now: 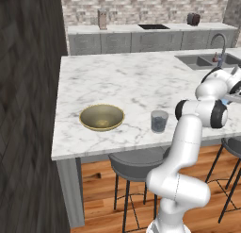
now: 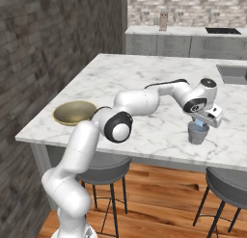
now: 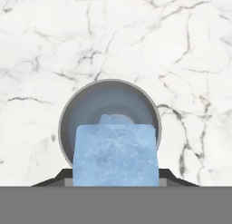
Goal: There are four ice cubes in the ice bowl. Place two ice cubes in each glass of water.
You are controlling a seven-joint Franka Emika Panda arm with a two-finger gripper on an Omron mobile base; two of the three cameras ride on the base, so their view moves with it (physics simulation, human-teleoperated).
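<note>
Over the white marble surface (image 2: 144, 83) our gripper (image 3: 116, 175) holds an ice cube (image 3: 115, 155) above a glass of water (image 3: 86, 105); ice bowl (image 2: 75, 112) at nine o'clock; brick wall (image 2: 183, 3) beyond.

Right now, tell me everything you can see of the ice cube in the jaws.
The ice cube is a pale light-blue, translucent block with a frosty, mottled face and squared edges. The gripper is shut on it, a dark finger at each lower side. It hangs directly above the open mouth of a grey-blue glass on the marble counter. Another pale blue piece peeks up behind it inside the glass.
</note>
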